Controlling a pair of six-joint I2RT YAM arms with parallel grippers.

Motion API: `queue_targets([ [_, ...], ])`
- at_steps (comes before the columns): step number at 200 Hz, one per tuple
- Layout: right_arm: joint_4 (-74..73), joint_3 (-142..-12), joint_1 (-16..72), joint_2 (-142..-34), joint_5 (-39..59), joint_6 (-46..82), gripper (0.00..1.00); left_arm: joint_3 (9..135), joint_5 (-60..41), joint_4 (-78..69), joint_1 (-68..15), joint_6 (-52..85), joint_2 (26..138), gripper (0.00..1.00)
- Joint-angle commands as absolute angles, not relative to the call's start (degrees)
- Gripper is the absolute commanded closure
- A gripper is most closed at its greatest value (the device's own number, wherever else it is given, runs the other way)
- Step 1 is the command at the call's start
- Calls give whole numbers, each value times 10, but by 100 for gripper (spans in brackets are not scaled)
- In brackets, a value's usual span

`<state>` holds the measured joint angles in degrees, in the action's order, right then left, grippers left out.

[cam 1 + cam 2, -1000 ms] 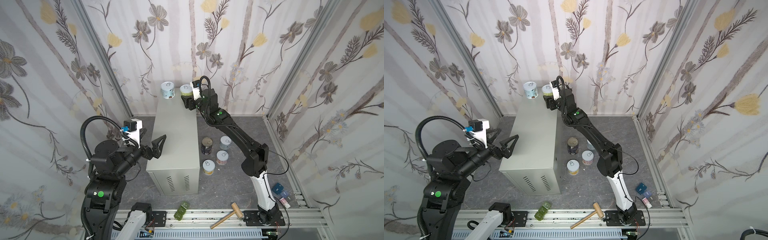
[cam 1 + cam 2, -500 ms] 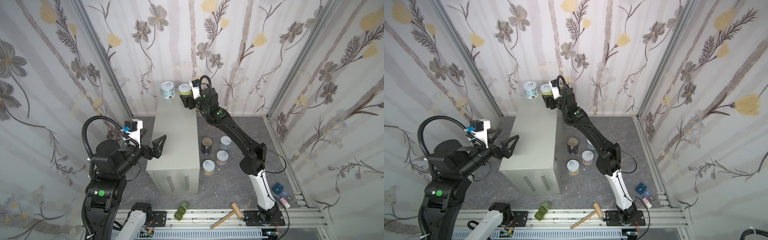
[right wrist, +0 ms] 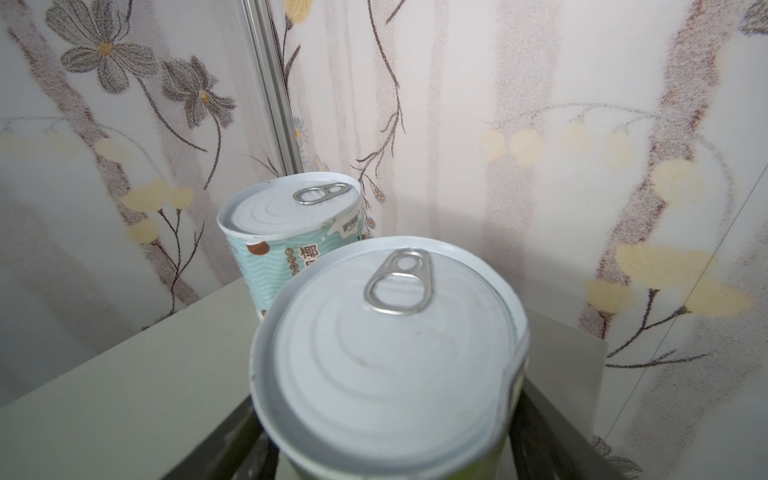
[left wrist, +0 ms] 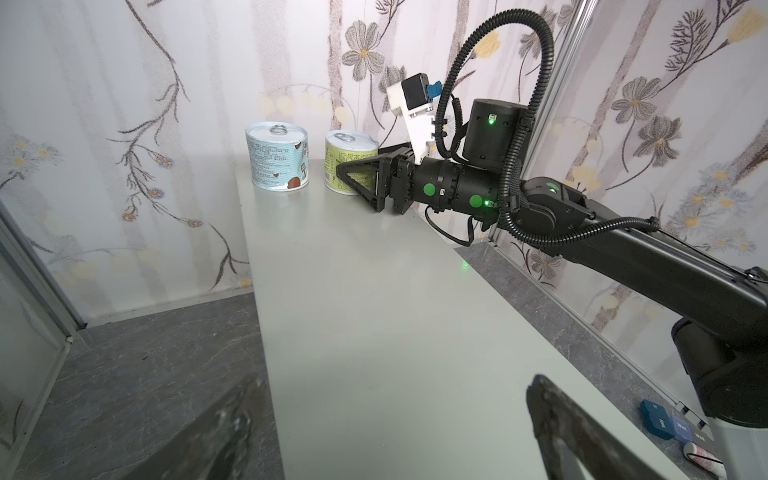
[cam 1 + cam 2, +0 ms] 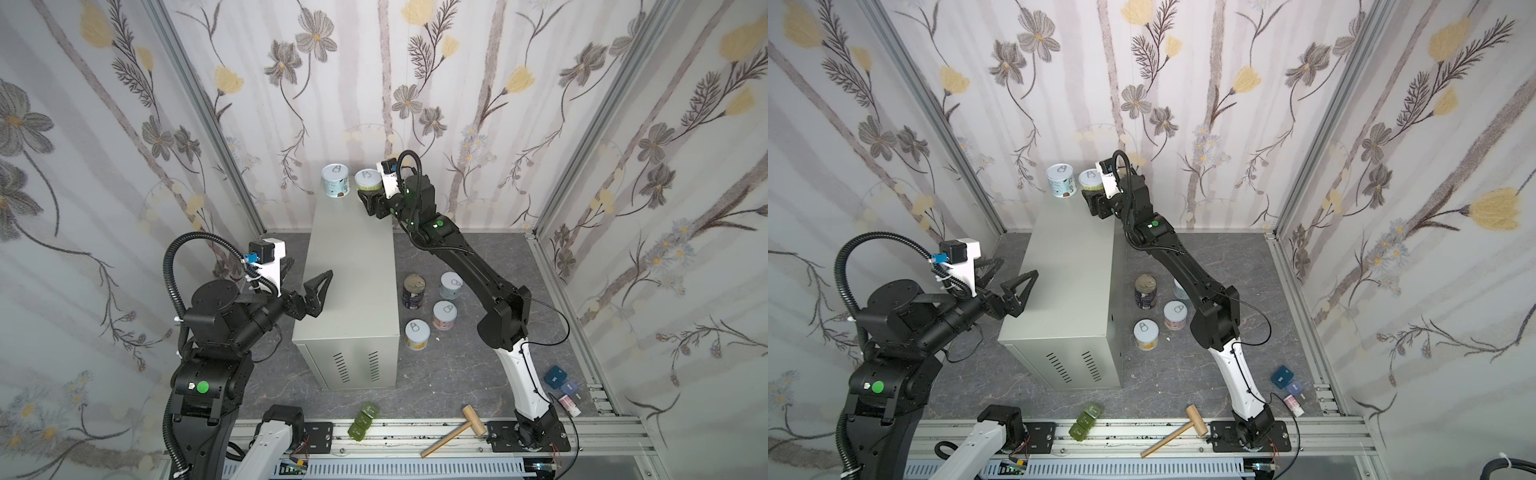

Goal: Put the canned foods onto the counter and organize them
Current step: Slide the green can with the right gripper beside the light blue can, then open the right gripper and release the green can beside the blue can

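Two short cans stand at the far end of the counter (image 5: pixel 353 266) (image 5: pixel 1071 270) (image 4: pixel 374 311): a teal can (image 5: pixel 335 180) (image 5: pixel 1061 185) (image 4: pixel 277 158) (image 3: pixel 291 220) and, beside it, a green can (image 5: pixel 368 180) (image 5: pixel 1090 179) (image 4: pixel 351 162) (image 3: pixel 390 353). My right gripper (image 5: pixel 368 194) (image 5: pixel 1090 200) (image 3: pixel 386 415) is shut on the green can, a finger tight against each side. On the floor right of the counter stand a tall navy can (image 5: pixel 413 291) (image 5: pixel 1145 291) and three short cans (image 5: pixel 451 284) (image 5: pixel 444 315) (image 5: pixel 417 334). My left gripper (image 5: pixel 307 272) (image 5: pixel 1013 270) (image 4: pixel 395 386) hangs open and empty at the counter's near left edge.
Green blocks (image 5: pixel 362 419) and a wooden mallet (image 5: pixel 453 430) lie at the front rail. Small blue boxes (image 5: pixel 556 378) sit at the front right corner. Flowered walls close in on three sides, and the back wall stands right behind the two cans.
My right gripper has shifted slightly left with the green can, closer to the teal can. The left arm has not moved.
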<state>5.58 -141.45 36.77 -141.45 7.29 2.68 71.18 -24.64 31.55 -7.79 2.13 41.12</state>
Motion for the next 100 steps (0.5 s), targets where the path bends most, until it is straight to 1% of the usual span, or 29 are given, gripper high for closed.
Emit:
queue_targets([
  [1, 77, -1415, 369, -1402, 79, 20, 22, 709, -253, 298, -77, 28, 409, 0],
  [36, 96, -1411, 370, -1394, 68, 17, 16, 707, -254, 298, -77, 29, 406, 0],
  [60, 94, -1391, 370, -1380, 63, 14, 14, 705, -255, 297, -77, 29, 404, 0],
  [77, 82, -1360, 371, -1361, 54, 11, 15, 705, -256, 297, -77, 29, 404, 0],
  [100, 76, -1339, 370, -1348, 47, 8, 19, 703, -257, 294, -77, 30, 403, 0],
])
